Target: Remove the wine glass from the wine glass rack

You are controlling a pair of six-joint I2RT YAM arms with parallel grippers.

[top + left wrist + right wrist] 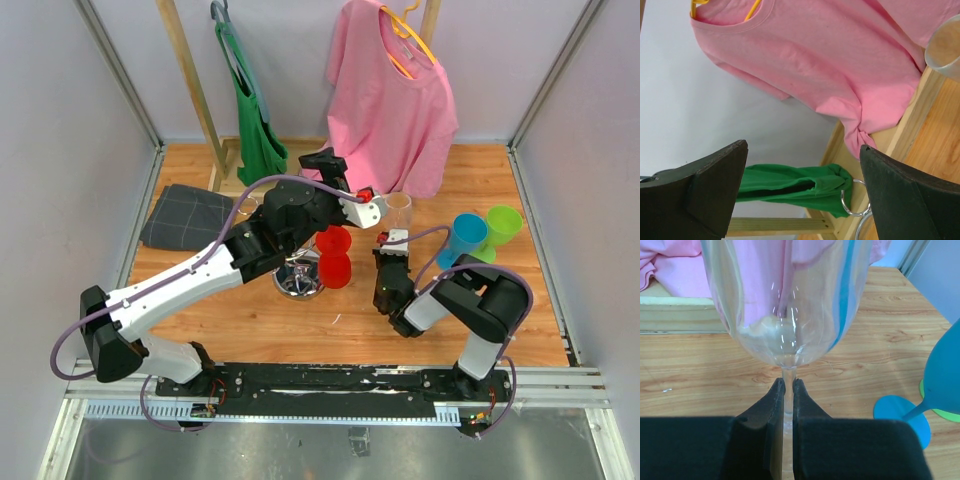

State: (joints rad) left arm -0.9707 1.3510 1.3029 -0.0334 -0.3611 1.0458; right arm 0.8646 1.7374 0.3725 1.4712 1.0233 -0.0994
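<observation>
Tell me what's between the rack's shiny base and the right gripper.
Red glassware lies between the rack base and right gripper, shown in the top view.

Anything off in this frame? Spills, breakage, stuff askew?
Nothing spilled or broken. The clear wine glass is upright, its stem pinched in the right gripper. Only oddity: the pink shirt hangs crooked on its yellow hanger, hem bunched at the table back edge.

No readable text, labels or numbers
</observation>
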